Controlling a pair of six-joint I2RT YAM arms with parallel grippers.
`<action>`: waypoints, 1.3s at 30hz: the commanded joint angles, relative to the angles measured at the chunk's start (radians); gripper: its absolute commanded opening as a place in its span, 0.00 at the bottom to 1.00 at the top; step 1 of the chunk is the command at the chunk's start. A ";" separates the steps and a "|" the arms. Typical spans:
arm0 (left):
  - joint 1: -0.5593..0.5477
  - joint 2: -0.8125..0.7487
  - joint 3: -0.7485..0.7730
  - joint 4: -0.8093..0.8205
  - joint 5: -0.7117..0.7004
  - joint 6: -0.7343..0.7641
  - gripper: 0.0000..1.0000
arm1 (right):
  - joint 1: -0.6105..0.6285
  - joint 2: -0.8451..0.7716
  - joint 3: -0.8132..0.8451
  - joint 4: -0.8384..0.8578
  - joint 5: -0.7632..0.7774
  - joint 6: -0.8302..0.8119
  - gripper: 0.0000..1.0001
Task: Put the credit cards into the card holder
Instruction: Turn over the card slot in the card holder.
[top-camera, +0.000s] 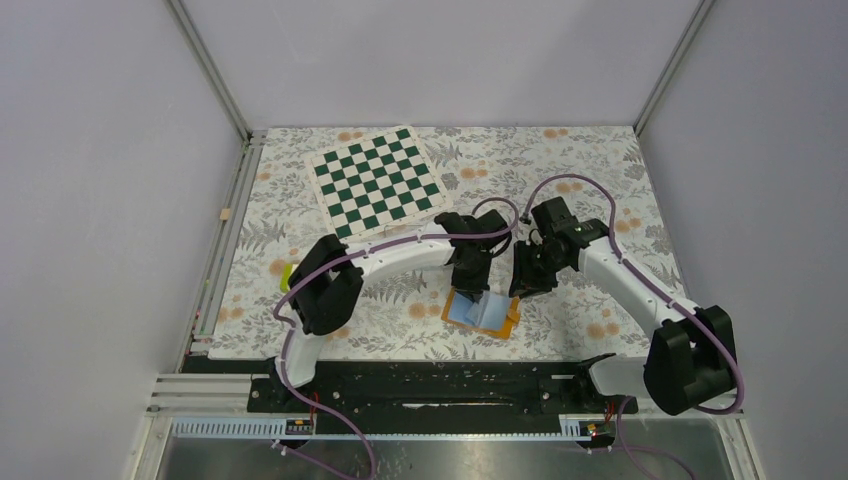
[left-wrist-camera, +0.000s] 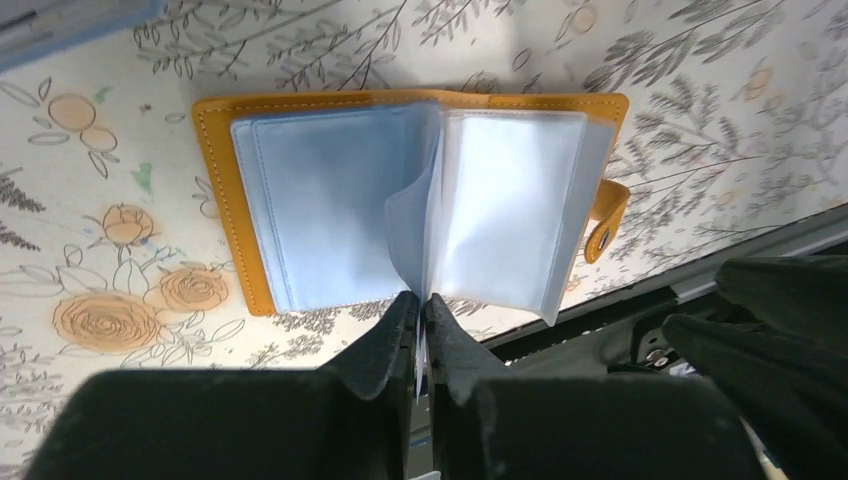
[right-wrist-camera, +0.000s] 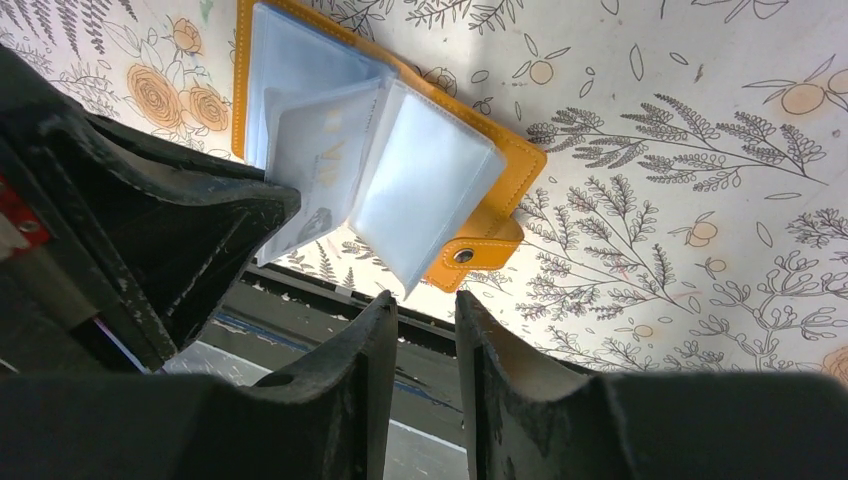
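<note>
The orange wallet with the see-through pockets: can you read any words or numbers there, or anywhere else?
Pale grey card over the small orange folding card holder: faint gold marks, too blurred to read.
Green-and-white chessboard: no letters or numbers show.
Nothing else carries readable text.

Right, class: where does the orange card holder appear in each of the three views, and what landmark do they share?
Top external: card holder, lower centre.
Left wrist: card holder, upper centre, open.
Right wrist: card holder, upper left, open.
Shared landmark: black rail just beyond its edge.
</note>
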 joint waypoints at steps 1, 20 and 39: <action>-0.014 0.026 0.069 -0.053 -0.010 0.019 0.07 | -0.006 0.032 -0.010 0.020 -0.018 -0.017 0.35; -0.027 0.047 0.067 -0.053 -0.026 0.017 0.06 | -0.014 0.200 -0.016 0.009 0.003 0.003 0.02; -0.006 0.013 0.042 -0.122 -0.134 0.021 0.00 | -0.014 0.229 -0.014 -0.118 0.189 -0.010 0.00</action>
